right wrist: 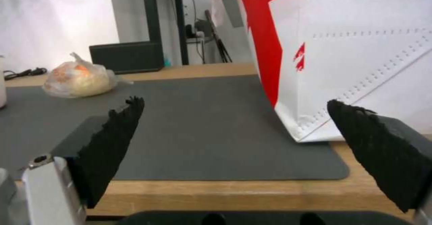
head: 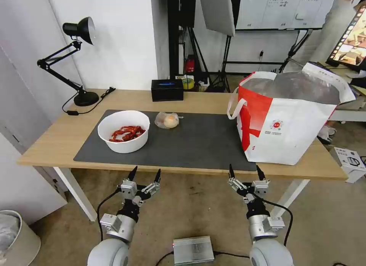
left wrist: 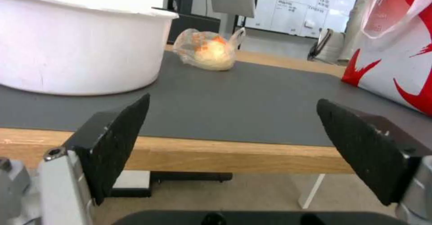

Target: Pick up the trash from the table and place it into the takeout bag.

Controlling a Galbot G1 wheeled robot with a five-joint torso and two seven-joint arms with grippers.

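The white bowl (head: pixel 123 131) is sitting near the table's (head: pixel 49 138) left end, and the small food bag near the middle. The takeout bag (head: pixel 284 121) is waiting at the right end. Both the left gripper (head: pixel 145 177) and the right gripper (head: pixel 245 173) are hanging wide open, holding nothing, below the front edge. 2 things are left.

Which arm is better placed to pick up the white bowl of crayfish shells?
The left. The left gripper hangs open just before the table edge, nearly in line with the bowl; the right gripper sits nearer the takeout bag.
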